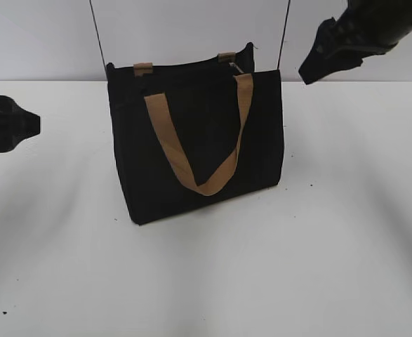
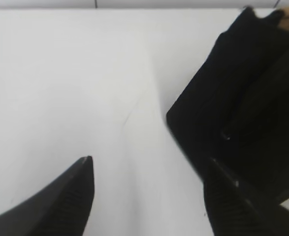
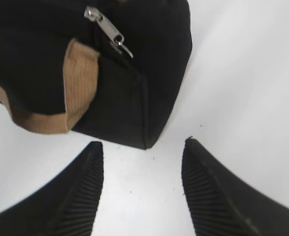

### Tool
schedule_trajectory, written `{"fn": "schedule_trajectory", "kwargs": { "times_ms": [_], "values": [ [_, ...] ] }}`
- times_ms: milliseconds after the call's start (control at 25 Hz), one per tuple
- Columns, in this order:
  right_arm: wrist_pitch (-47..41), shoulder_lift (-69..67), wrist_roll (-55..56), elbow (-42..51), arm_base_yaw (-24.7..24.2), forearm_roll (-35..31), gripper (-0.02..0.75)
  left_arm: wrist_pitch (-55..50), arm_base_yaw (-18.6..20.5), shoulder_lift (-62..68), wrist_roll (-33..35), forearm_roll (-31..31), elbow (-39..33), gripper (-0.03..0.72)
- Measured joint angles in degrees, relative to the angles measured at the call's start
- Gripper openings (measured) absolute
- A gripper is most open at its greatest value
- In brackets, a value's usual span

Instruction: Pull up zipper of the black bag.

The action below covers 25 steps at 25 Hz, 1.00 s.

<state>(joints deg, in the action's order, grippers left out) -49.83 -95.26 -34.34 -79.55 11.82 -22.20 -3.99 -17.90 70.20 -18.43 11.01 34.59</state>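
Left tool [image 1: 23, 125] sits at frame's left edge, well above the white surface [image 1: 206, 281], jaws wide, holding nothing. Boxy black fabric bag w/ tan webbing strap handles [image 1: 191, 140] stands upright at centre. Its zipper w/ small silver metal pull tab [image 3: 105, 30] lies along top rim. Right tool [image 1: 316, 69] hangs upper right, jaws wide, empty, apart from bag.

The boxy black fabric bag [image 1: 191, 151] stands alone mid-table on the white tabletop [image 1: 318, 281], bare surface open on every side. Its tan webbing strap handle [image 1: 206, 151] droops over the front face (a possible snag). The left gripper [image 1: 9, 125], jaws apart, sits well clear; the right gripper [image 3: 143, 147], also spread, hangs to the right of the bag's corner.
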Motion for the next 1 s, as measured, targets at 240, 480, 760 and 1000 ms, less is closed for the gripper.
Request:
{"fn": "schedule_trajectory", "kwargs": {
  "times_ms": [240,480,760,1000],
  "values": [
    [-9.9,0.4,3.2,0.0,0.0,4.9,0.393,-28.5,-0.3,-0.7,-0.4,-4.6,10.0,0.534],
    [-19.1,2.4,9.3,0.0,0.0,10.0,0.393,-52.5,-0.3,-0.8,2.7,-8.3,17.2,0.525],
    [-19.5,8.3,23.4,4.1,0.0,15.0,0.393,-65.0,0.1,-0.9,4.6,-10.3,17.8,0.525],
    [-19.6,20.6,28.7,19.5,0.0,15.7,0.393,-65.4,0.2,-6.7,5.8,-12.4,17.8,0.524]
  ]
}}
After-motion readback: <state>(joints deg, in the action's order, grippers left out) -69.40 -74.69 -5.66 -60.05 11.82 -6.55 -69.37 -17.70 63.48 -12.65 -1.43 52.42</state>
